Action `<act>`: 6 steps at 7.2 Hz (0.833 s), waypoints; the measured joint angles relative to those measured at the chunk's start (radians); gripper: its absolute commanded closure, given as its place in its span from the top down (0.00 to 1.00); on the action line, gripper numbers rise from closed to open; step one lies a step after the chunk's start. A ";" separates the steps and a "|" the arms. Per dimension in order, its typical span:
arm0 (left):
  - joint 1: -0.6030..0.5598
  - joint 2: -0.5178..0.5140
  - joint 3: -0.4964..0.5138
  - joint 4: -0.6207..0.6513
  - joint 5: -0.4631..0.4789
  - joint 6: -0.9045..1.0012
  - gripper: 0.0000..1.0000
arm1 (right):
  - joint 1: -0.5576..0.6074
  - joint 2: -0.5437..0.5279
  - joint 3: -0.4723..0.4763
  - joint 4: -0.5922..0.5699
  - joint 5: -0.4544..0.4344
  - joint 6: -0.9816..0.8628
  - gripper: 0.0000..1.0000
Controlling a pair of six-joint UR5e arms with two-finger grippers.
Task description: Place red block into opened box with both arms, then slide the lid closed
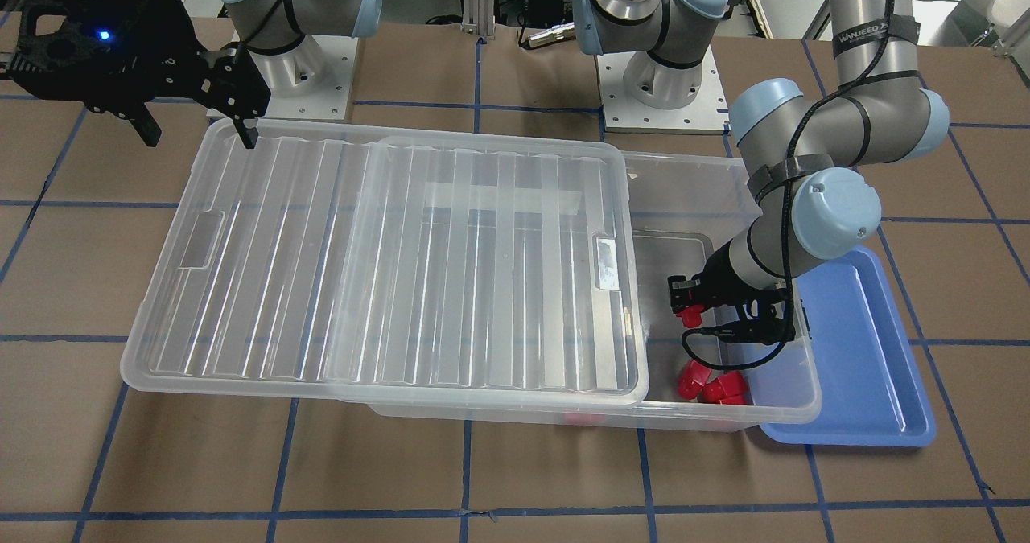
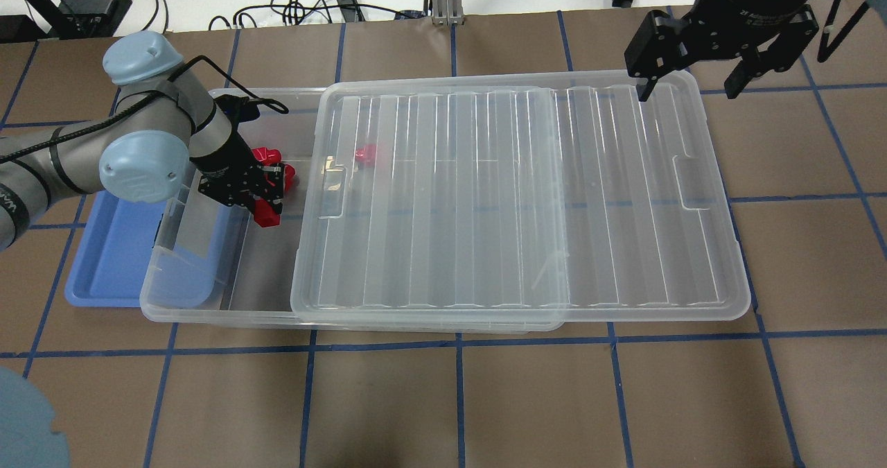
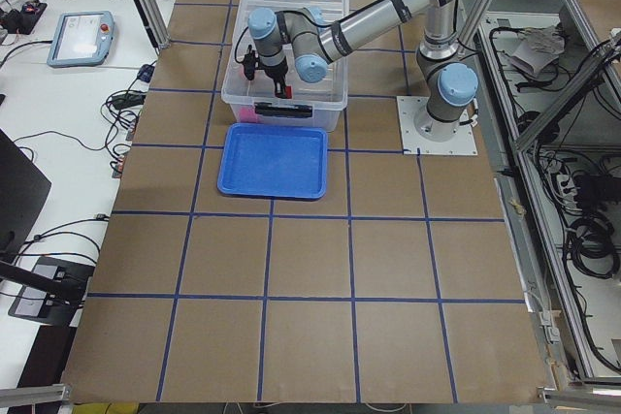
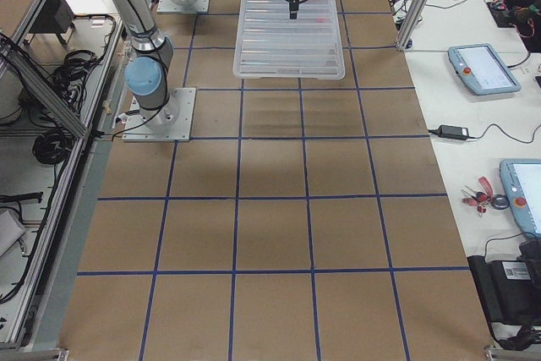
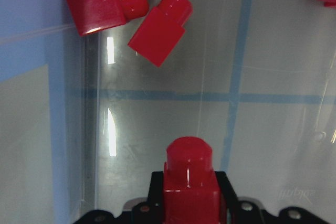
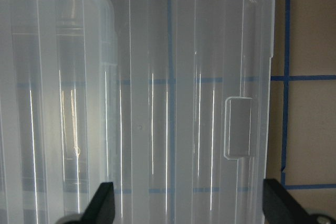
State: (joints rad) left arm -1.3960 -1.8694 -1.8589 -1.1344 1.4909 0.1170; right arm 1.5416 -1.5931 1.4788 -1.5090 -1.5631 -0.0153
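Bright, even light; glare streaks on lid

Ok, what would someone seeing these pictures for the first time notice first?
Likely the bright red block pinched in the left gripper, in the open end of the clear box, with loose red blocks on its floor. Next, the big translucent lid, shifted toward the robot's right so it overhangs the box, with the open right gripper above its far corner.
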 measured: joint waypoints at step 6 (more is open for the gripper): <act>0.002 -0.029 -0.050 0.020 -0.001 -0.004 0.39 | -0.003 0.003 0.003 0.003 0.000 -0.006 1.00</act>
State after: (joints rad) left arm -1.3944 -1.8981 -1.9088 -1.1142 1.4897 0.1127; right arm 1.5391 -1.5901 1.4818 -1.5058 -1.5627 -0.0218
